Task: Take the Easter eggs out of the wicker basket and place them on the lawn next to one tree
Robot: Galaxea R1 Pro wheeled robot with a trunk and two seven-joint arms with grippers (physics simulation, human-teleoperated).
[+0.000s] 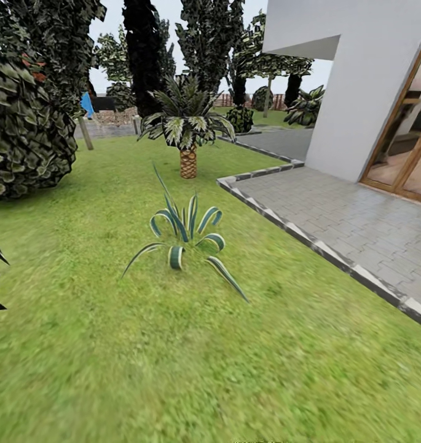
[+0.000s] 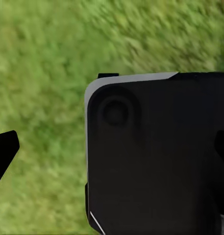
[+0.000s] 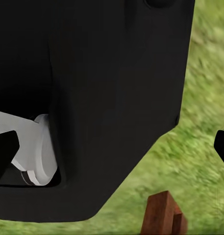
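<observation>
Grass of the lawn (image 1: 173,369) is stretching before you, no eggs or basket showing, so you are beginning; both jaws look open.

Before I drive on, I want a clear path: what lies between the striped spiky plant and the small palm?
In the head view, only bare lawn lies between the striped plant and the palm; the paved patio edge runs alongside.

A: What's in the head view?
B: Striped spiky plant (image 1: 184,243) dead centre. Small palm (image 1: 187,132) at 12 o'clock behind it, scaly brown trunk.
A: Right side?
B: Grey paved patio (image 1: 351,215) at 3 o'clock, pale kerb edging. White house (image 1: 358,86) at 1–2 o'clock, wood-framed glass door (image 1: 404,147).
A: Left?
B: Dense dark bush (image 1: 26,129) at 10 o'clock.
</observation>
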